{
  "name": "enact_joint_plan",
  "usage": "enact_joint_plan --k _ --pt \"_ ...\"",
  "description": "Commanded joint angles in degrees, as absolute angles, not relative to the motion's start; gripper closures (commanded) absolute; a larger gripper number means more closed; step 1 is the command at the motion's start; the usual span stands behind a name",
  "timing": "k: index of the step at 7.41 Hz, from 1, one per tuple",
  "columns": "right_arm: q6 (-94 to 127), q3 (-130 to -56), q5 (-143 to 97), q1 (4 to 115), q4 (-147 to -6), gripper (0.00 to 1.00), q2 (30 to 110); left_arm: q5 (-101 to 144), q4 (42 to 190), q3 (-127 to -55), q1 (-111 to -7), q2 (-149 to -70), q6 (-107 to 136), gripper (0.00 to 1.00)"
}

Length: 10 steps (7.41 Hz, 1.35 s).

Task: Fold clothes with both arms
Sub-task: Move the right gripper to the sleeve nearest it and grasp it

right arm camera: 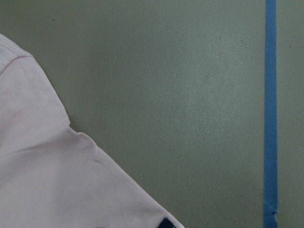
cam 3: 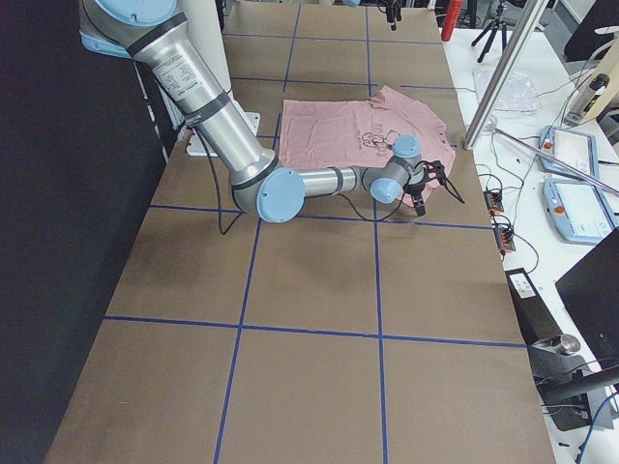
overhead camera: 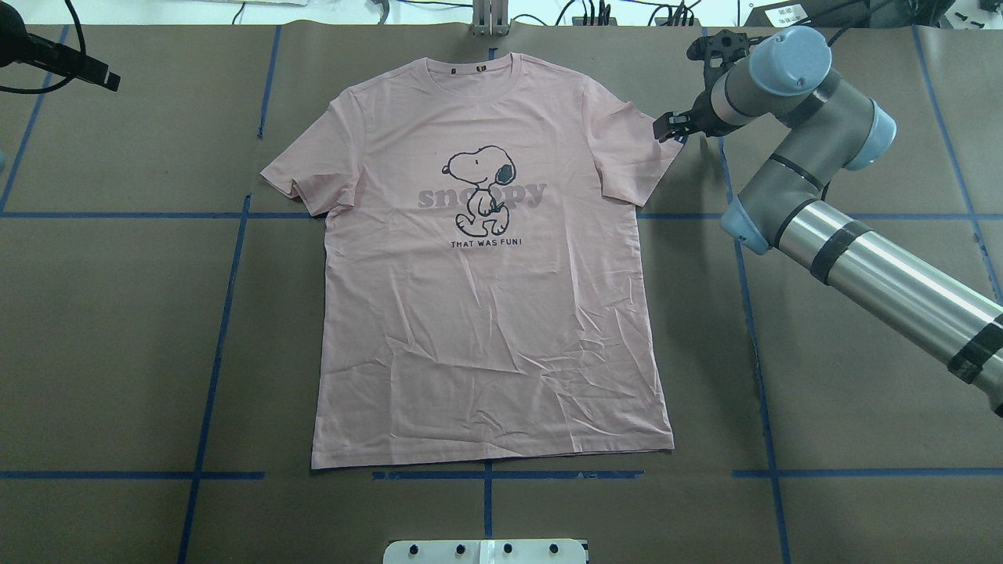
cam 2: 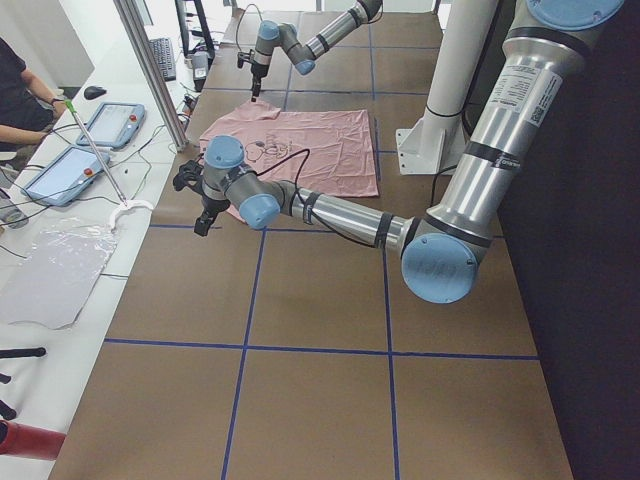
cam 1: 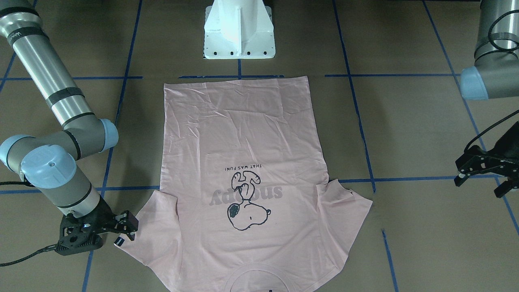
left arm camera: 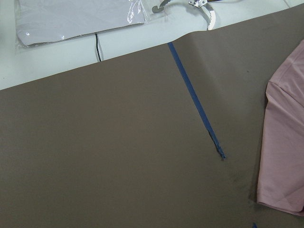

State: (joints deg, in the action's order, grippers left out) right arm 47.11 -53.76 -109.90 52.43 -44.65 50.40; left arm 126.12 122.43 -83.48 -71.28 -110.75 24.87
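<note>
The pale pink T-shirt (overhead camera: 486,313) lies flat and print-up on the brown table, collar away from the robot; the front-facing view shows it (cam 1: 243,134) reversed. My right gripper (cam 1: 127,227) hovers open at the outer edge of the sleeve with the small black tag (cam 1: 119,242), nothing between its fingers; overhead it (overhead camera: 672,128) is at the shirt's upper right. The right wrist view shows that sleeve, bare table and a blue tape line. My left gripper (cam 1: 480,186) stands open and well away from the other sleeve, far out to the side (overhead camera: 106,77). The left wrist view catches a sleeve edge (left arm camera: 285,142).
The white pedestal base (cam 1: 239,32) stands just behind the shirt's hem. Blue tape lines (overhead camera: 219,345) grid the table. Beyond the far edge, a side table holds a clear plastic bag (left arm camera: 71,19) and tablets (cam 2: 110,125). A person (cam 2: 20,90) sits there.
</note>
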Motion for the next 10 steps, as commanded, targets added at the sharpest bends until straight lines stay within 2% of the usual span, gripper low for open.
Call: enact_joint_plan --k 1,3,4,5,10 --pt "47.11 -53.61 -109.86 52.38 -44.65 0.41 50.27 126.21 122.43 -83.5 -71.28 -110.74 24.87 0.0" --pt "47.11 -53.61 -109.86 52.38 -44.65 0.78 50.27 126.21 122.52 -83.58 -71.28 -110.74 24.79 0.0" --pt "47.11 -53.61 -109.86 52.38 -44.65 0.92 50.19 126.21 122.52 -83.58 -71.28 -110.74 24.61 0.0" --pt "47.11 -53.7 -109.86 52.38 -44.65 1.0 50.1 126.21 122.43 -83.58 -71.28 -110.83 24.78 0.0" --pt "47.81 -63.01 -113.9 52.39 -44.56 1.0 49.67 126.21 122.43 -83.58 -71.28 -110.74 24.87 0.0"
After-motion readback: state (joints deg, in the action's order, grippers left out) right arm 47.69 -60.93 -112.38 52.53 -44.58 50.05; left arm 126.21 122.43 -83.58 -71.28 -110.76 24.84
